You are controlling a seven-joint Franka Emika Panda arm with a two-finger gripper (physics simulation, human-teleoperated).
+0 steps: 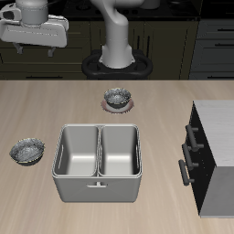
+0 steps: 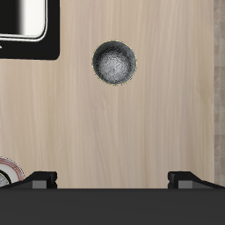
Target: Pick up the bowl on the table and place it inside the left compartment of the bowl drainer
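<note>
**Gripper hanging high above the table, bowl sitting untouched near the side edge**

The gripper is hovering well above the table, over its back corner, carrying nothing. In the wrist view its two fingertips are standing wide apart, with bare wood showing between them.

The bowl is resting upright on the table, close to the side edge and just beside the bowl drainer, not touching it. In the wrist view the bowl is appearing alone on the wood.

The bowl drainer is sitting near the middle of the table, both wells lying open. Behind it, another bowl on a pinkish saucer is standing farther back. A dark cabinet is occupying the opposite side edge.
</note>
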